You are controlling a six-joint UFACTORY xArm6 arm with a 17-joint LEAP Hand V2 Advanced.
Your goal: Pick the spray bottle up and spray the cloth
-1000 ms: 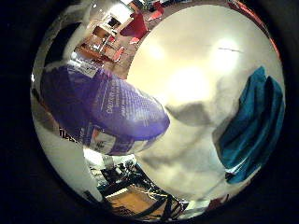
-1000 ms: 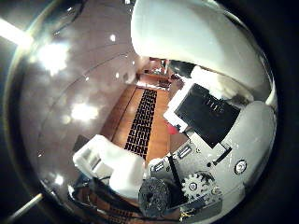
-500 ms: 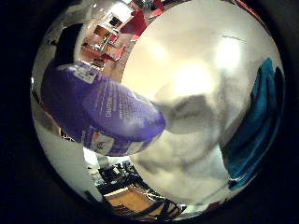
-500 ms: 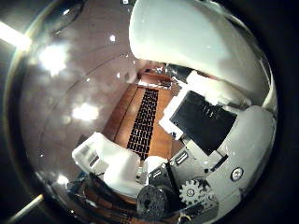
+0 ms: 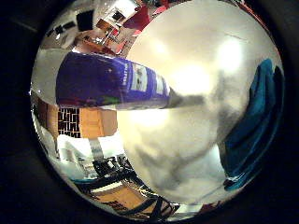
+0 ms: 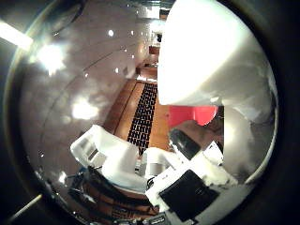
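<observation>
Spray bottle [image 5: 110, 86] fills a good part of the little-finger-side palm view, so it sits close against the palm: purple-labelled body with a pale end toward the room side, long axis running across the palm and pointing toward the middle of the worktop [image 5: 196, 60]. Body appears lifted, with floor and room furniture visible under it, though contact at the far end cannot be ruled out. Cloth [image 5: 254, 126], teal, lies flat on the white round worktop, well apart from the bottle and off toward the side that the bottle's narrowing end faces. Nozzle and trigger not visible in either view; which end carries them cannot be told. Hand [image 6: 154, 173]: thumb-side view shows white and black finger segments bent in front of the palm, and a large white rounded form [image 6: 211, 51] beyond them, possibly the bottle's upper part. Judged as curled round the bottle, grip held. Next move turns on swinging the bottle's axis toward the cloth and closing the gap. Risk: spray direction unconfirmed.
</observation>
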